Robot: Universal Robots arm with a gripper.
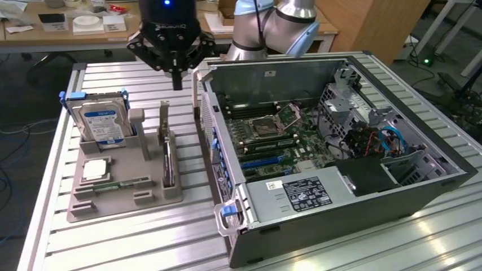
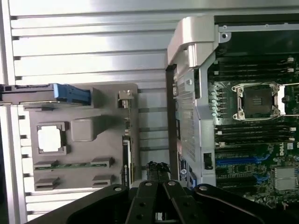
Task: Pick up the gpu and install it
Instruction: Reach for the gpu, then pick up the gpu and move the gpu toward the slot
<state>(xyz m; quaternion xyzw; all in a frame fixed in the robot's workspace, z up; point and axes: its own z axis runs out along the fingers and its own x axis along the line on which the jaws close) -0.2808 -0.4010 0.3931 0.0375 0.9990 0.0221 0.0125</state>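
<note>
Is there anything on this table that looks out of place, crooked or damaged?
Nothing stands out. The hard drive and the gpu stand upright in their slots of the gray holder, the computer case lies open beside it, and the shut gripper hangs over the gap between holder and case.

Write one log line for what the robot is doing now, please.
pincer: shut, empty, hovering near gpu | gpu: upright in holder, not picked | case: open
</note>
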